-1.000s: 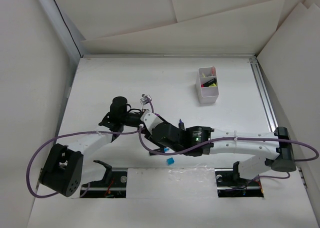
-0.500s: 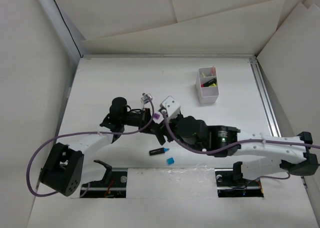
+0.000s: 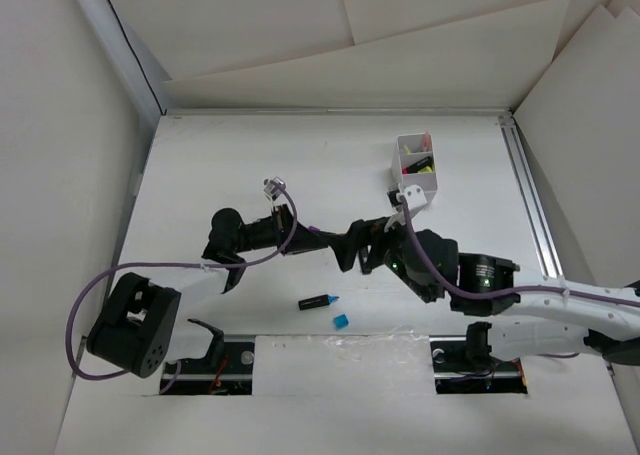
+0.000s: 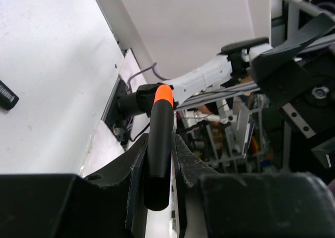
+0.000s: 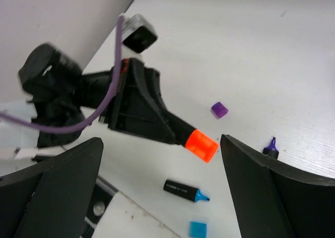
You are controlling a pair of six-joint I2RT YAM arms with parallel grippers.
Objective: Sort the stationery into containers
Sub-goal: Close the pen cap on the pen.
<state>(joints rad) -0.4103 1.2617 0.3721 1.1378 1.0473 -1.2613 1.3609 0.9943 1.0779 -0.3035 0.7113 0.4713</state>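
Observation:
My left gripper (image 4: 158,165) is shut on a black highlighter with an orange cap (image 4: 159,144). It holds the highlighter level above the table, cap pointing at my right gripper (image 5: 161,144). The right gripper is open, and the orange cap (image 5: 201,145) hangs between its two wide-apart fingers without touching them. From above, the left gripper (image 3: 305,231) and right gripper (image 3: 352,247) face each other mid-table. An uncapped blue highlighter (image 3: 318,301) and its blue cap (image 3: 341,321) lie near the front edge. The white divided box (image 3: 415,187) at the back right holds yellow and pink items.
A loose purple cap (image 5: 219,110) and the tip of an uncapped purple highlighter (image 5: 270,146) lie on the table under the right gripper. Metal rails run along the table's back and right edge (image 3: 530,205). White walls close in the left and back.
The right gripper has drawn back to the right and opened fully, uncovering the blue highlighter on the table. The left gripper has swung towards it, still holding the orange-capped highlighter.

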